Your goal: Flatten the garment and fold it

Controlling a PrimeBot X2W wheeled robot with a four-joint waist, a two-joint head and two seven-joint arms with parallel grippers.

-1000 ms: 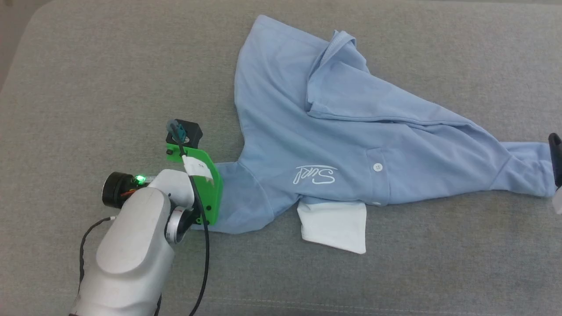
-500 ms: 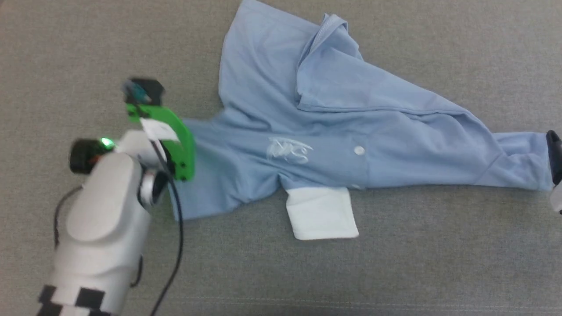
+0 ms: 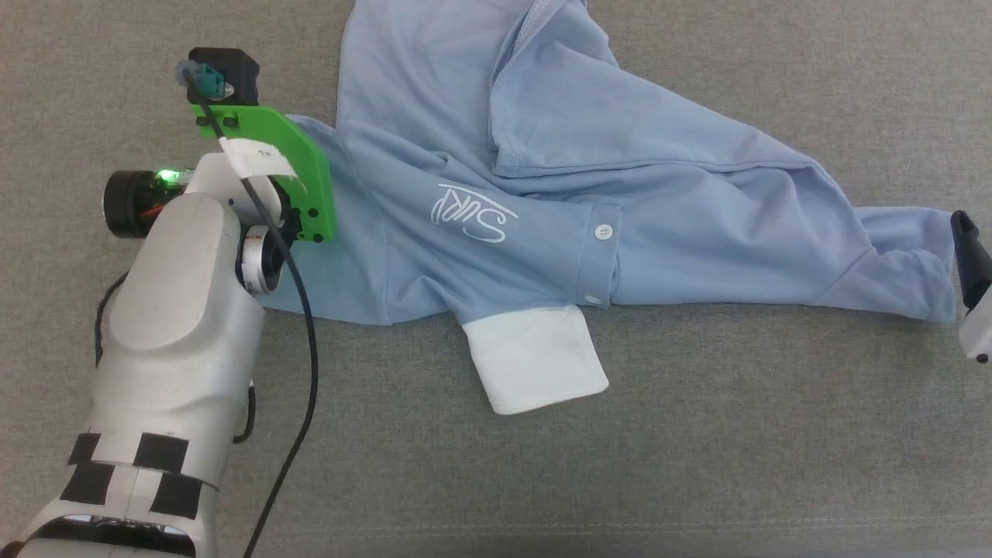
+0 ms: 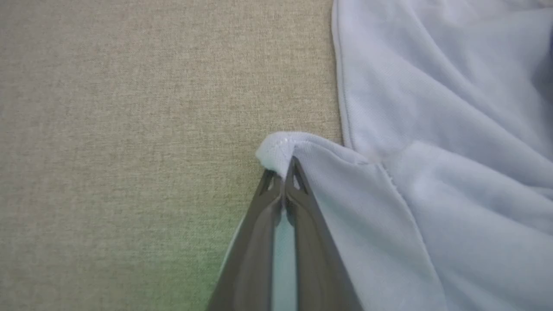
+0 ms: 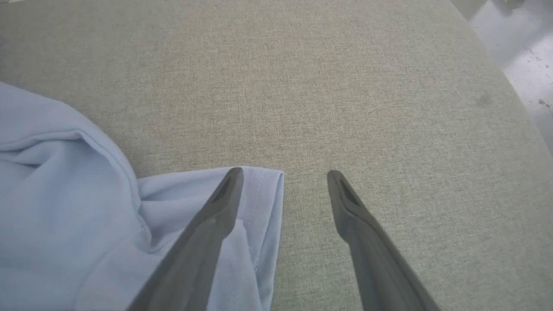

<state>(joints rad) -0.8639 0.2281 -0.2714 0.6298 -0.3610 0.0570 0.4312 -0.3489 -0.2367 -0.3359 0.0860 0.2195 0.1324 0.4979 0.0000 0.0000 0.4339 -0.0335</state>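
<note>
The garment [image 3: 659, 209], a light blue polo shirt, lies crumpled across the grey cushion with its logo [image 3: 473, 213], button [image 3: 604, 231] and white collar [image 3: 535, 364] facing up. In the left wrist view my left gripper [image 4: 283, 172] is shut on the garment [image 4: 432, 129], pinching the corner of one sleeve hem. In the head view the green bracket [image 3: 287, 163] on that wrist hides the grip. My right gripper [image 5: 284, 173] stands open at the opposite sleeve of the garment [image 5: 65, 181]: one finger lies over the hem, the other over bare cushion. One of its dark fingers [image 3: 969, 252] shows at the right edge.
The grey fabric cushion [image 3: 736, 434] carries everything. Its rounded edge and the pale floor [image 5: 518, 39] beyond show at the top right of the right wrist view. A black cable [image 3: 306, 364] hangs beside my left forearm.
My left gripper has shut on the sleeve hem and drawn it out to the left and away from me, stretching the shirt. The head camera has shifted too. The right gripper stays open.
</note>
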